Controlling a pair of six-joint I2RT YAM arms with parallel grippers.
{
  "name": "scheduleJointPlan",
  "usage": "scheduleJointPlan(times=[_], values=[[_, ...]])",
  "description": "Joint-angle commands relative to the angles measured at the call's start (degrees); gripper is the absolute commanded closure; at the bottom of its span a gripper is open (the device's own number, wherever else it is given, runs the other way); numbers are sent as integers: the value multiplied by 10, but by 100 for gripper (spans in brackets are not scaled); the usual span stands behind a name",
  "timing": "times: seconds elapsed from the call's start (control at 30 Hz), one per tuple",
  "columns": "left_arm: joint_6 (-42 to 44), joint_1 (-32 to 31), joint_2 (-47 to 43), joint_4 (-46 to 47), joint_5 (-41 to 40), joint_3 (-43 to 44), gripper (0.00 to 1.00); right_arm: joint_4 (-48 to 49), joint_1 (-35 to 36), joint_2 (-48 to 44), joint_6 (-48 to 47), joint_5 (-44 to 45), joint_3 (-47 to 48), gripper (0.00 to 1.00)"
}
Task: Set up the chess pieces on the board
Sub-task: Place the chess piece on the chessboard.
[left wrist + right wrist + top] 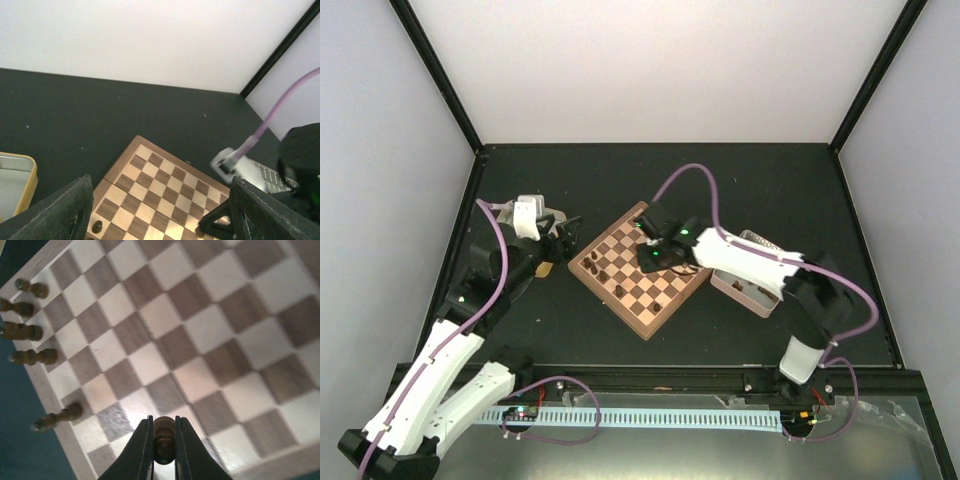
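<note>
Black matte table (720, 190) is boxed by white walls (650, 60) w/ black corner posts. The board (630, 290) is laid turned diagonally on the table, directly under the right gripper (163, 422). R arm is stretched in from its base, forearm across the pink tray (745, 285), wrist bent down over the board. Its jaws are pinched narrow on one dark piece (163, 442), held over the board; contact w/ the square can't be told. Several chess pieces (30, 357) are lined along the rim-side squares, well off to one side of those fingers. L arm is raised w/ elbow bent. The left gripper (165, 220) is held at the board's opposite edge, jaws spread wide, nothing between the fingers (65, 215). The board corner is seen below and ahead of them, and one dark piece sits just inside one fingertip. A gold tray (22, 172) lies beside that finger, outward. A purple cable (280, 110) is looped at the R wrist.
</note>
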Motion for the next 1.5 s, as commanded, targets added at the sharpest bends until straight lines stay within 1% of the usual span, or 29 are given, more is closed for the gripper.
scheduleJointPlan(times=[0.0, 0.07, 0.17, 0.4, 0.73, 1.03, 1.47], values=[[24, 3, -25, -12, -51, 24, 24, -44, 46, 98, 3, 36, 126, 96], [30, 3, -34, -14, -63, 24, 23, -49, 54, 149, 13, 27, 195, 96], [38, 3, -44, -16, -77, 23, 23, -56, 60, 204, 39, 24, 263, 97], [48, 3, -48, -15, -88, 19, 23, -69, 69, 265, 55, 23, 330, 97], [51, 3, -47, -14, -90, 11, 23, -97, 77, 317, 53, 37, 383, 96], [51, 3, -47, -14, -89, 10, 23, -132, 80, 331, 55, 62, 415, 94], [53, 3, -50, -20, -90, 8, 23, -154, 87, 373, 60, 79, 464, 93]])
